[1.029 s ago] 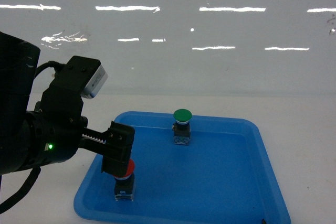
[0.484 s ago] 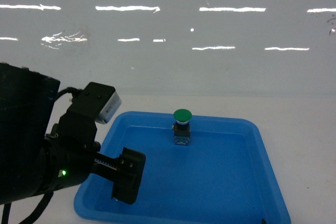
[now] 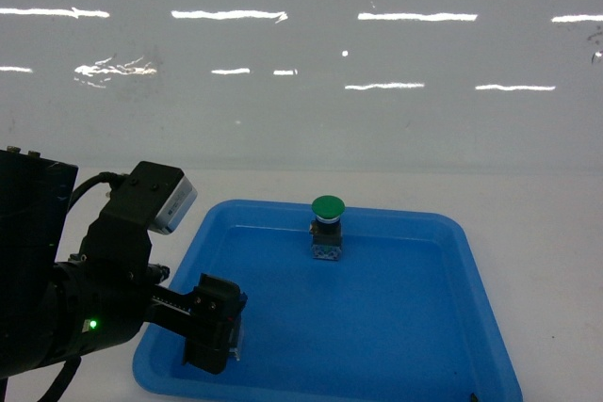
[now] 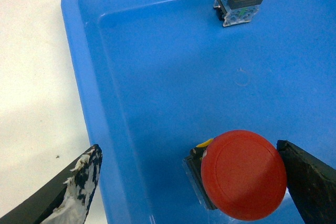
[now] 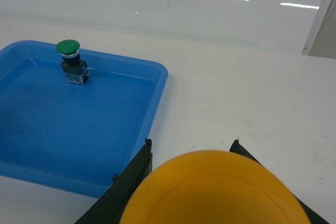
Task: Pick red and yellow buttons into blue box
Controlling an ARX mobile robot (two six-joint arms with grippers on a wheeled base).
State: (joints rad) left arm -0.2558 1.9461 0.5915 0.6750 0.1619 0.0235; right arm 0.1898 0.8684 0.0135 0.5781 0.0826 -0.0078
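The red button (image 4: 244, 174) stands in the near-left corner of a shallow blue tray (image 4: 157, 77). My left gripper (image 4: 187, 148) is open wide around it. The right finger (image 4: 310, 182) sits right beside the red cap, and the left finger (image 4: 79, 187) hangs outside the tray wall over the white table. In the head view the left gripper (image 3: 212, 336) hides the red button. My right gripper (image 5: 191, 148) is shut on the yellow button (image 5: 215, 192), whose cap fills the bottom of the right wrist view above the table. The blue box is out of view.
A green-capped button (image 3: 327, 228) stands upright at the far side of the tray (image 3: 424, 327), also seen as the green button (image 5: 71, 61) in the right wrist view. White table (image 5: 252, 93) surrounds the tray. A glossy white wall (image 3: 377, 91) rises behind.
My left gripper has dropped lower over the tray's near-left corner. The red button, visible below it a second ago in the head view, is now covered by the gripper.
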